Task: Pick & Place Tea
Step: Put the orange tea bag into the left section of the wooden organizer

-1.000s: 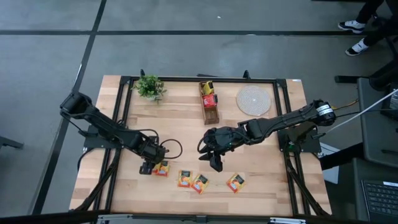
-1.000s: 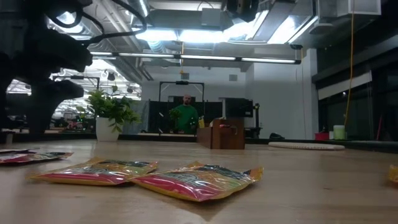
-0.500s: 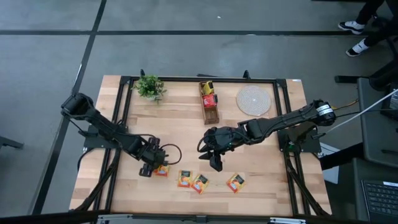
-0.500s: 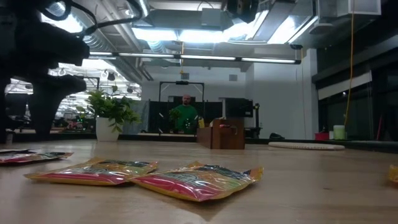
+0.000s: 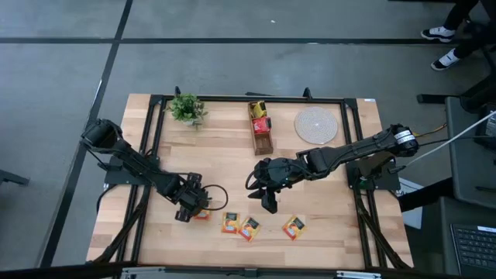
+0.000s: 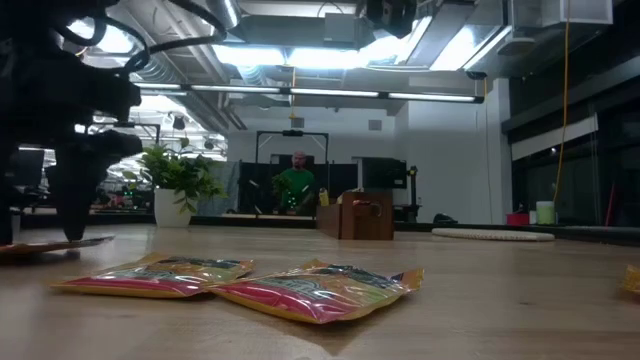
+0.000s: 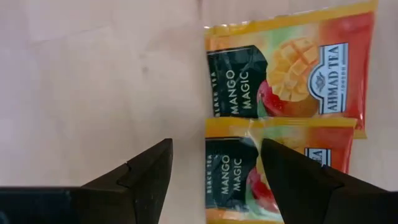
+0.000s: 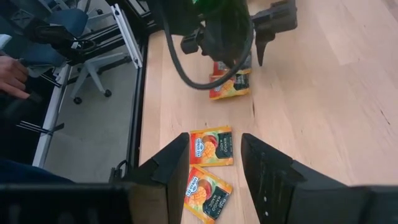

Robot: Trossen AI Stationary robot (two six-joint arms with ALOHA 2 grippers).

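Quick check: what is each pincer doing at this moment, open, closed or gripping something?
Left pincer: open, empty, low over two overlapping orange mango tea sachets.
Right pincer: open, empty, above the wooden table.

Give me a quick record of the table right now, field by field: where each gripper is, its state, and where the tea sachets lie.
left gripper: open, low over two overlapping sachets near the table's front left
right gripper: open, empty, hovering mid-table
loose sachets: pair at front centre, single sachet to its right
wooden box: back centre, holding more sachets
potted plant: back left
woven mat: back right
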